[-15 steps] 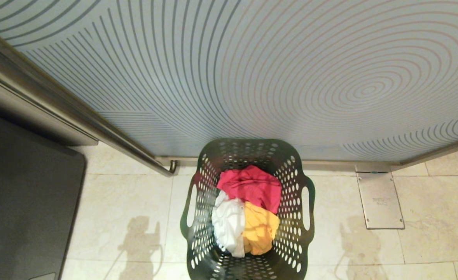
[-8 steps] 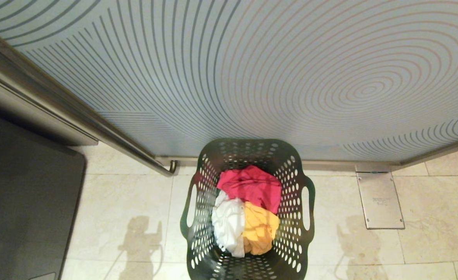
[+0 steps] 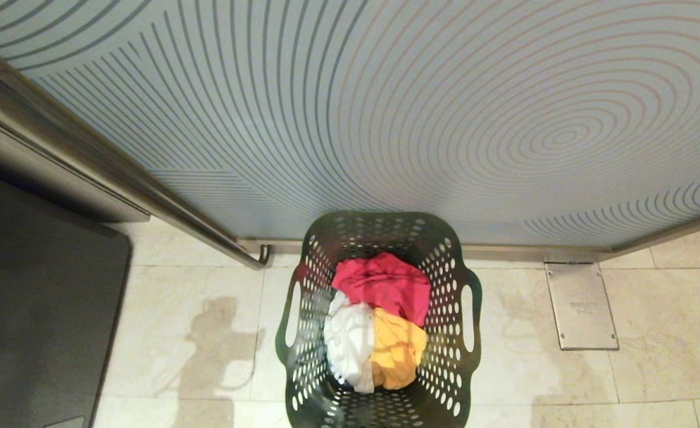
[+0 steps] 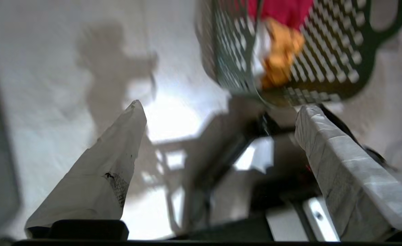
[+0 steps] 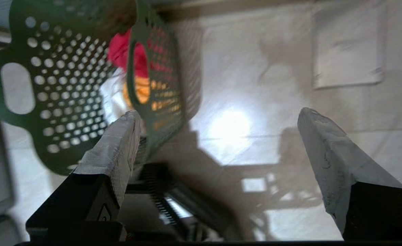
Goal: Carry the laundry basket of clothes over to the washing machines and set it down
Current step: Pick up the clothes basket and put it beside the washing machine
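Three crumpled cloth garments (image 3: 377,321), one pink-red, one white and one yellow-orange, lie inside a dark green plastic laundry basket (image 3: 454,279) with hole-pierced walls and two oval slot handles. The basket stands on the pale stone tile floor (image 3: 653,356), close against the foot of a frosted glass panel (image 3: 385,107) printed with curved grey lines. Its near end is cut off by the lower edge of the head view. A dark grey washing machine (image 3: 47,309) fills the left edge of that view; only a sliver of its round door shows. A flat metal floor plate (image 3: 580,306) lies to the basket's right, apart from it.

Neither arm appears in the head view; only their shadows fall on the tiles either side of the basket. The left gripper (image 4: 218,109) hangs above the floor beside the basket, its two tape-wrapped fingers (image 4: 119,160) spread wide and grasping nothing. The right gripper (image 5: 218,116) hangs on the basket's other side, likewise spread and released. Both wrist views are blurred, but no fingertip touches the basket.
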You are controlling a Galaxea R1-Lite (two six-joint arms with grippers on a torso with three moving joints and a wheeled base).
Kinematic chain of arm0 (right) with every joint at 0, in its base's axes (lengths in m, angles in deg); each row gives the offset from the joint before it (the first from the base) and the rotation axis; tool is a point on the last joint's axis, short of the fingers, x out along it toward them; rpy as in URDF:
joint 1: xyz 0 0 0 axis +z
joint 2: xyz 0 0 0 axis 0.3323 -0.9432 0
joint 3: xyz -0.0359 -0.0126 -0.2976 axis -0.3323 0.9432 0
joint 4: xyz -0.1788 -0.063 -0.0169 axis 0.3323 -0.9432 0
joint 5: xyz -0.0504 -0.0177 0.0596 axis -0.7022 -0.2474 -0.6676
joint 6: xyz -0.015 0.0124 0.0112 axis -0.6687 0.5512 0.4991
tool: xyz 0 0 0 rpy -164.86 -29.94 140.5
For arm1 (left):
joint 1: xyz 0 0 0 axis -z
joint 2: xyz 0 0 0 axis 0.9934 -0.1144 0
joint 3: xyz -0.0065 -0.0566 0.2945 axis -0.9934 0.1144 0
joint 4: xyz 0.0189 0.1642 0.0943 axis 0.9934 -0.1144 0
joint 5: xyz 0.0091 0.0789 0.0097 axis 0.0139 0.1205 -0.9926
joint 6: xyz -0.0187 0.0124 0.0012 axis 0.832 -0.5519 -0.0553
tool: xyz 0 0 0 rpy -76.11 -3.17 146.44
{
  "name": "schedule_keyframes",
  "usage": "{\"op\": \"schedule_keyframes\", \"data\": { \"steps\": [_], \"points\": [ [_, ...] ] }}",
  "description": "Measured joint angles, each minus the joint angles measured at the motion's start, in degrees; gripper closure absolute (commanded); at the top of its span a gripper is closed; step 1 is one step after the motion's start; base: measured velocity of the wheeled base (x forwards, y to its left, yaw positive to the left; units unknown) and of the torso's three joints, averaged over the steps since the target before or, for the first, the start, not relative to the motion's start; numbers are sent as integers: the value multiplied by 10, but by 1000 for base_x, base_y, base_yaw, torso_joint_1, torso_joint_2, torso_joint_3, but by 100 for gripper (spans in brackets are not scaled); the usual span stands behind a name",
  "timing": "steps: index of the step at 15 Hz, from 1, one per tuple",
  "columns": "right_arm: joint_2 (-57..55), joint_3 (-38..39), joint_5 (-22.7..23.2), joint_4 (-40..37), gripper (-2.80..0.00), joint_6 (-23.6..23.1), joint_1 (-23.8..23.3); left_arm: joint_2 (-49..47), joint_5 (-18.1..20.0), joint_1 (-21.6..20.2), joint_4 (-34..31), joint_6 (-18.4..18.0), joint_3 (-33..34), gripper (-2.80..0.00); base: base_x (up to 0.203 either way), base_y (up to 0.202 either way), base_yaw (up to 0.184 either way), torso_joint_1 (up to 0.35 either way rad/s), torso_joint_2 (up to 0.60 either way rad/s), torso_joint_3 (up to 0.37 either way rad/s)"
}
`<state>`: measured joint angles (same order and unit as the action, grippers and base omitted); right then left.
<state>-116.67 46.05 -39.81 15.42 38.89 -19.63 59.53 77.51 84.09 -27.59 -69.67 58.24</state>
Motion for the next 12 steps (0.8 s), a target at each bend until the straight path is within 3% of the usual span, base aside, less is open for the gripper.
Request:
{"op": "schedule_keyframes", "data": {
  "steps": [4, 7, 9, 12],
  "points": [
    [-218, 22, 74, 148, -280, 49, 0, -190, 103, 5, 3, 18, -18, -280, 0, 0, 0, 0, 0, 0],
    [-323, 17, 156, 227, -280, 70, 6, -314, 137, 39, 44, 46, -24, -280, 0, 0, 0, 0, 0, 0],
    [-356, -4, 164, 229, -280, 94, 30, -376, 122, 61, 95, 62, -27, -280, 0, 0, 0, 0, 0, 0],
    [-393, -22, 166, 230, -280, 104, 60, -457, 36, 156, 176, 93, -34, -280, 0, 0, 0, 0, 0, 0]
  ]
}}
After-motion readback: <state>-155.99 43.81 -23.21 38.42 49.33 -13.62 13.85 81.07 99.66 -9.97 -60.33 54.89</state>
